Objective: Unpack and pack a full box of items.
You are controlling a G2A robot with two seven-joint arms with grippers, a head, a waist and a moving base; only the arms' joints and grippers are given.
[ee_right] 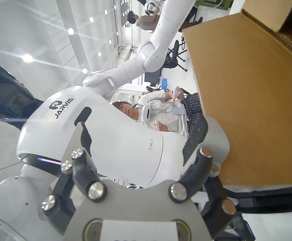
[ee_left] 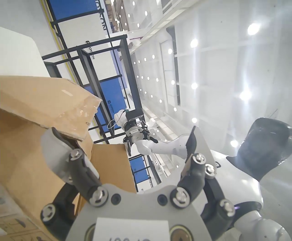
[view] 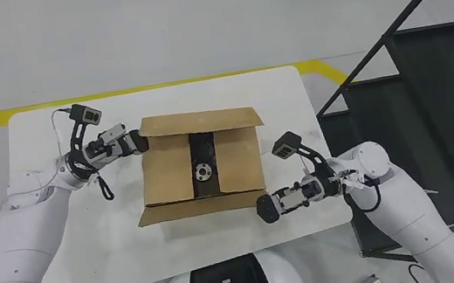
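**Item 1, cardboard box** (view: pixel 170 172): stands mid-worktop (view: pixel 112 256), between the two hands. Only the two short side flaps lie folded in, with a dark slot down the middle. A small round object (view: pixel 203 171) shows in that slot; what it is cannot be made out.

**Item 2, left hand** (view: pixel 137 142): at the box's far corner on its own side, level with the top flap. Spread wide, holding nothing. In its wrist view the left hand (ee_left: pixel 121 137) has one finger (ee_left: pixel 57 148) right under the ragged corner of the flap (ee_left: pixel 75 109). The second finger (ee_left: pixel 192 141) stands in free air, away from the cardboard.

**Item 3, right hand** (view: pixel 265 208): at the opposite corner, the near one on its own side, beside the box wall. Also wide, holding nothing. In its wrist view the right hand (ee_right: pixel 141 125) has its ribbed finger (ee_right: pixel 196 134) lying along the brown wall of the box (ee_right: pixel 239 91). Whether it touches cannot be told. The other finger (ee_right: pixel 79 137) points away from the box.

**Item 4, surroundings**: a yellow floor line (view: pixel 28 112) runs beyond the left hand, past the worktop's far edge. A dark metal frame (view: pixel 414 96) stands beyond the right hand.
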